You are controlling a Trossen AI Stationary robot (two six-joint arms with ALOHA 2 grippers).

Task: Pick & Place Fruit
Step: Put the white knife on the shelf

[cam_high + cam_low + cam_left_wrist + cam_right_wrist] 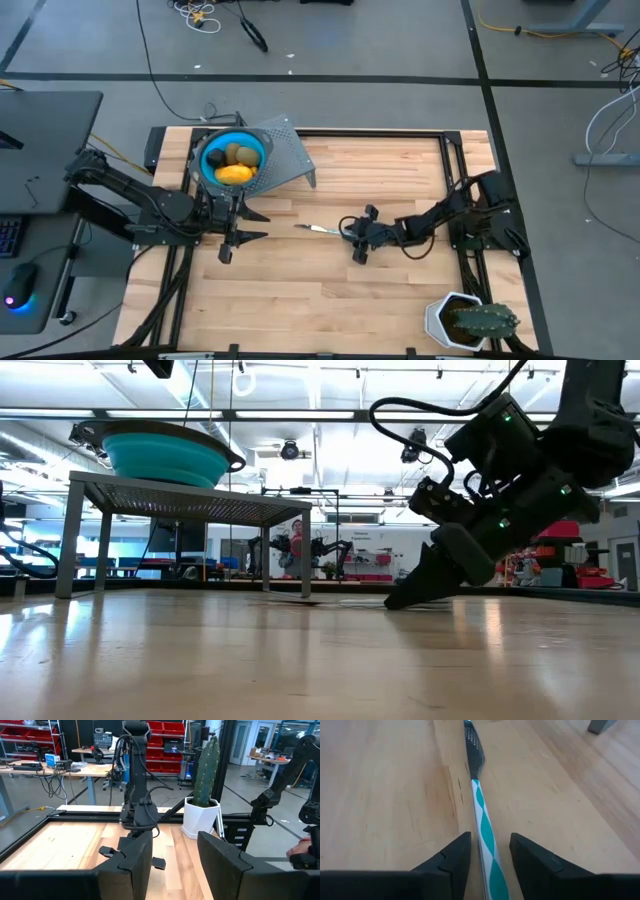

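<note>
The fruit lies in a blue bowl [235,158] on a grey perforated metal stand [290,155] at the table's far left: a yellow oblong [235,174], two olive-brown ovals [240,153] and a black ball [214,156]. Tiny orange balls show too. In the low view the bowl [165,455] hides its contents. My left gripper [240,240] [175,870] is open, just near of the stand. My right gripper [352,232] [490,855] [420,585] is open and low at mid-table. Its fingers stand on either side of a knife lying flat on the wood.
A spiky green cactus in a white pot [470,320] [202,795] stands at the table's near right corner. A black frame [460,140] runs round the tabletop. Bare wood [330,300] lies between the arms and along the near edge.
</note>
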